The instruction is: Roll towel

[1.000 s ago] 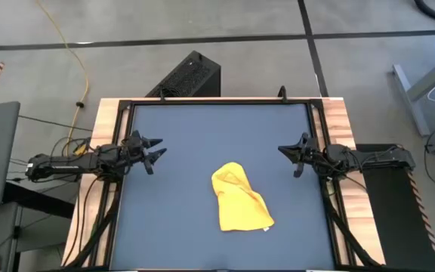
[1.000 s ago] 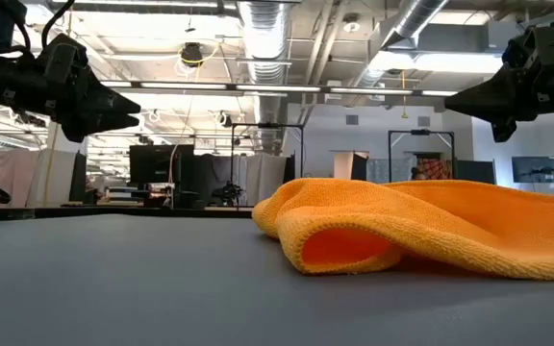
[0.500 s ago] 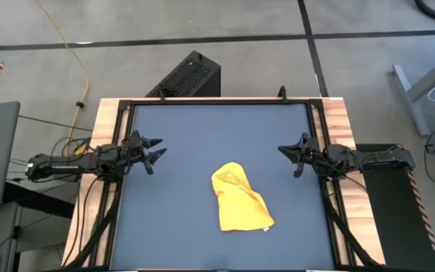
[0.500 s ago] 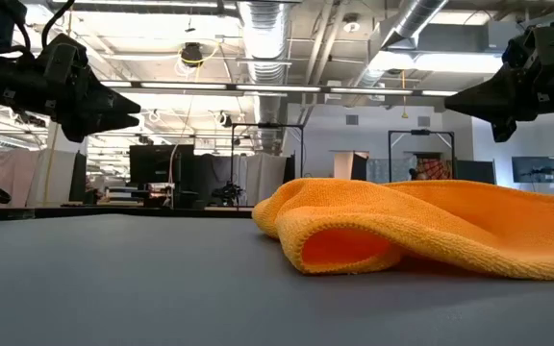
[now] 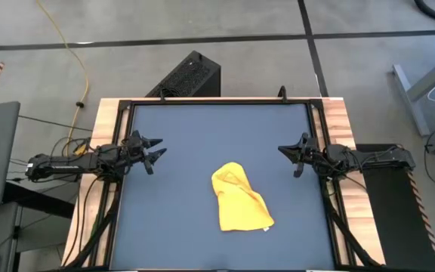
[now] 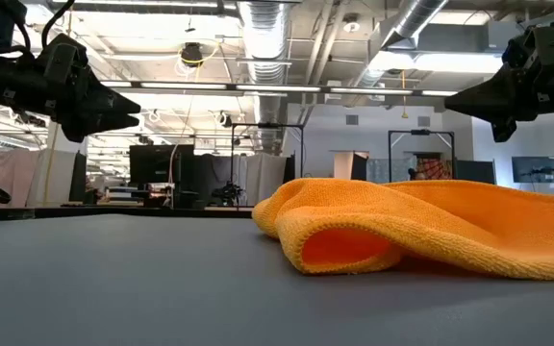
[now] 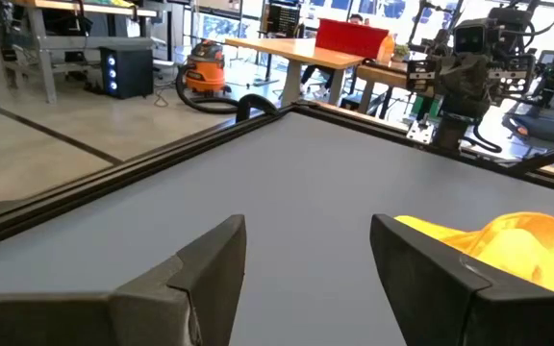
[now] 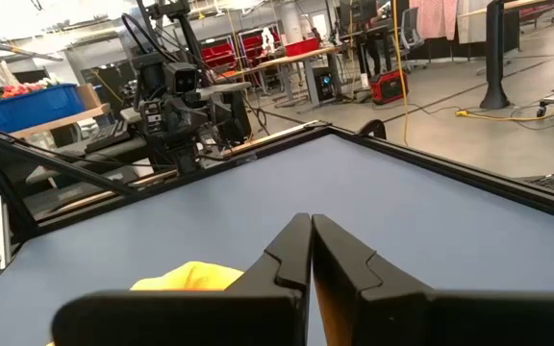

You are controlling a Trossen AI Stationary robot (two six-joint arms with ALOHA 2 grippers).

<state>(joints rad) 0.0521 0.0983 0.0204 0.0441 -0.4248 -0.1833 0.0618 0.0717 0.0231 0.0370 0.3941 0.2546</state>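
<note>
1. Left hand [image 5: 155,152] hovers at the left edge of the desk [image 5: 202,136], left of centre in the high view, fingers spread wide and holding nothing; its wrist view shows the two dark fingers well apart with bare desk between them.
2. Right hand [image 5: 287,155] hangs at the desk's right edge, right of centre in the high view, fingers pressed together with nothing between them.
3. Both hands are above the surface, as the low view shows them in its upper corners, clear of the cloth.
4. Yellow towel [image 5: 239,197] lies crumpled and loosely folded on the dark blue desk, just below and slightly right of the frame's centre in the high view, touching neither hand.
5. Its long axis runs diagonally, from a narrower rounded end at the upper left to a wider end at the lower right, where a tiny white tag [image 5: 266,230] shows at the corner.
6. From the left hand the towel lies to the right and lower in the frame; from the right hand it lies to the left and lower.
7. Judged from the high view, the right hand is somewhat nearer the towel than the left, though both are well apart from it.
8. Rolling seems not yet begun: the cloth is bunched, not flat, so it likely needs spreading first.
</note>
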